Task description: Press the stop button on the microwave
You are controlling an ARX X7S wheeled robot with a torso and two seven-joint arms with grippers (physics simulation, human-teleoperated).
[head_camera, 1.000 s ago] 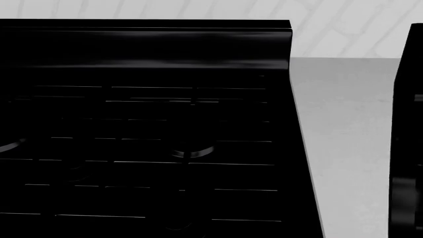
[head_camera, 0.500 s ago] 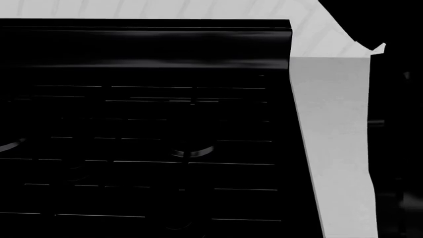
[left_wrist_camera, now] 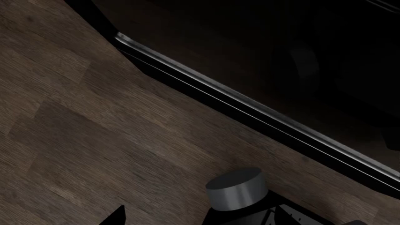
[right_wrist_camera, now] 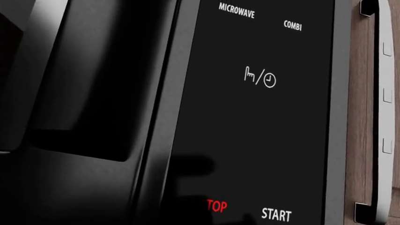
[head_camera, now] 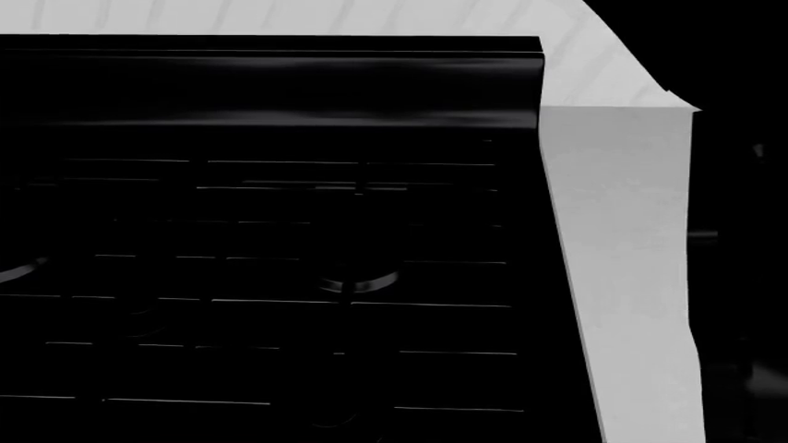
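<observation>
The microwave's black control panel (right_wrist_camera: 262, 117) fills the right wrist view, with the words MICROWAVE and COMBI, a hand-and-clock sign, and START (right_wrist_camera: 276, 214). The red stop button (right_wrist_camera: 217, 206) reads "TOP"; a dark shape covers its first letter. My right gripper (right_wrist_camera: 190, 208) is close against the panel at that spot, and its jaws do not show clearly. In the head view the right arm is a black mass (head_camera: 739, 231) at the right. Both left fingertips show, apart, over a wood floor, so my left gripper is open and empty.
A black stove top (head_camera: 271, 240) with grates fills the head view, with a grey counter (head_camera: 622, 258) to its right. The left wrist view shows a chrome handle (left_wrist_camera: 250, 105) on a black oven front and a grey cylinder (left_wrist_camera: 236, 187). A white handle (right_wrist_camera: 386, 108) runs beside the panel.
One second ago only a narrow black edge showed at the head view's right. The black arm mass has since risen across the upper right and has hardly moved in the last half second.
</observation>
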